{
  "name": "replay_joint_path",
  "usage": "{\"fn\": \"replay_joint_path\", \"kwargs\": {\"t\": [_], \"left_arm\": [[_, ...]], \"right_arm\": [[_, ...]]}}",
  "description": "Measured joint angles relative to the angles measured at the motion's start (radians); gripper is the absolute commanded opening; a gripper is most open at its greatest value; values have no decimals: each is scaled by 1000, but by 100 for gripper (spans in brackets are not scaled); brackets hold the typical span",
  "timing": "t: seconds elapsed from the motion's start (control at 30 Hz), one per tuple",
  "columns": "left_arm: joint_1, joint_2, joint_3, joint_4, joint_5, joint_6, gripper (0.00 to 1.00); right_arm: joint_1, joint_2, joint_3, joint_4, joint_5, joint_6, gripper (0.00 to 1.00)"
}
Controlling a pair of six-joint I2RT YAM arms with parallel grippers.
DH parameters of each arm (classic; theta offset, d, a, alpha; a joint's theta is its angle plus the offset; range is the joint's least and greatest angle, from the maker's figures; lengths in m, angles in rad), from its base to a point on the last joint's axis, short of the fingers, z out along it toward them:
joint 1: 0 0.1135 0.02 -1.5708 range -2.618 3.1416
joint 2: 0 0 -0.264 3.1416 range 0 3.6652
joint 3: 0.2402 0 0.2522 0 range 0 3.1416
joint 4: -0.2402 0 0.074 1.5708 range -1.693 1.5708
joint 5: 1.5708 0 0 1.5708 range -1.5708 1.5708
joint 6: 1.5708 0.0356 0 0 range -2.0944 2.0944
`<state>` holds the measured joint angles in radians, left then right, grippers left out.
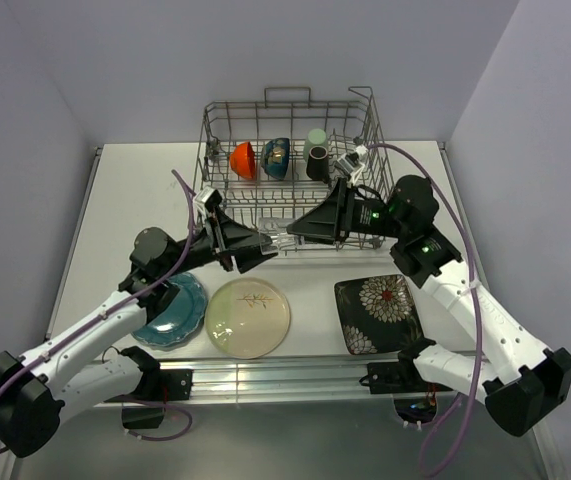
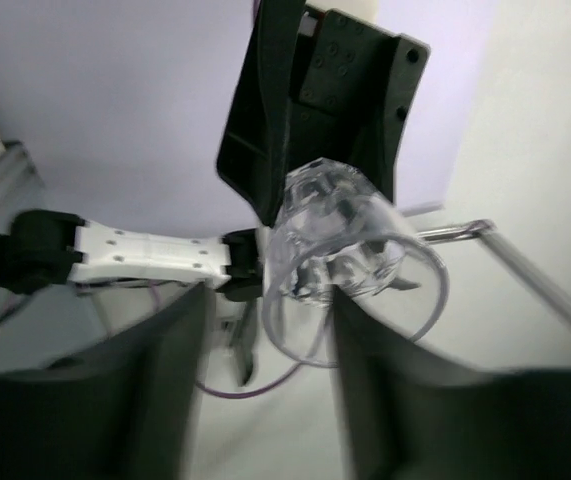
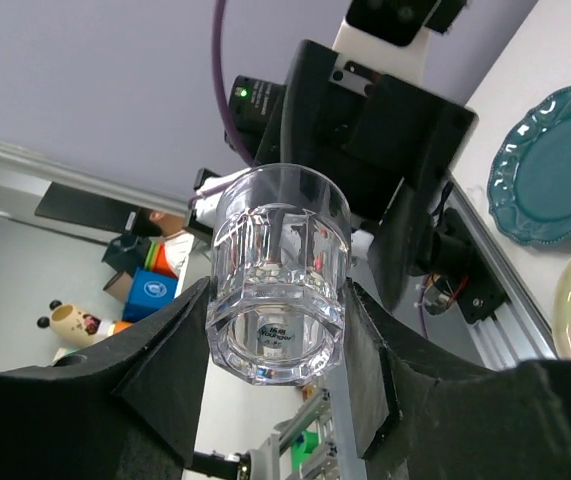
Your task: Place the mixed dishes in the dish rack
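The clear glass [image 3: 277, 275] lies sideways in the air in front of the dish rack [image 1: 287, 118], and my right gripper [image 3: 277, 300] is shut on its thick base. In the top view the glass [image 1: 280, 238] hangs between both grippers. My left gripper [image 2: 270, 330] is open, one finger at the glass's mouth [image 2: 350, 230] and the other outside it, without closing on it. In the rack stand a red-orange bowl [image 1: 243, 160], a dark bowl [image 1: 276, 158], a pale green cup [image 1: 315, 139] and a brown mug [image 1: 317, 164]. The teal scalloped plate [image 1: 170, 310], cream round plate [image 1: 248, 317] and black square floral plate [image 1: 377, 312] lie on the table.
The rack stands at the back of the white table [image 1: 135, 190], between lilac walls. A metal rail [image 1: 275, 372] runs along the near edge by the arm bases. Purple cables loop off both arms.
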<state>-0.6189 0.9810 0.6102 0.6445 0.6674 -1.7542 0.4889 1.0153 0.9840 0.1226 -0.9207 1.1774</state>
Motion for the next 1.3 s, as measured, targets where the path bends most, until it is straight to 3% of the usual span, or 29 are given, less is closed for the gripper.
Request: {"fn": "replay_joint_path", "kwargs": {"t": [0.03,0.07,0.2,0.37,0.5,0.6,0.77,0.9,1.3], "left_arm": [[5,0,2,-6,2,1,94],[12,-1,4,-19,7,12,99],[77,-27,59,-213,4,101,99],[173,-72,301,-737,-142,352,99],[185,-53,545,-1099,-293,556,95],[185,-37,615,-1240,-348,646,93],[185,-39,527,-1361,-382,701,93],[185,-39,470,-1440,-389,718,93],[185,-68,457,-1466,-411,732,92]], "right_arm": [[1,13,16,-16,4,-10,0],[2,24,30,-31,9,-23,0],[2,100,168,-180,67,-130,0],[7,262,452,-413,206,-318,0],[11,428,699,-609,449,-477,0],[10,564,863,-749,636,-572,0],[10,808,1095,-917,901,-711,0],[9,953,1181,-989,1028,-789,0],[8,1104,1250,-1038,1183,-911,0]]}}
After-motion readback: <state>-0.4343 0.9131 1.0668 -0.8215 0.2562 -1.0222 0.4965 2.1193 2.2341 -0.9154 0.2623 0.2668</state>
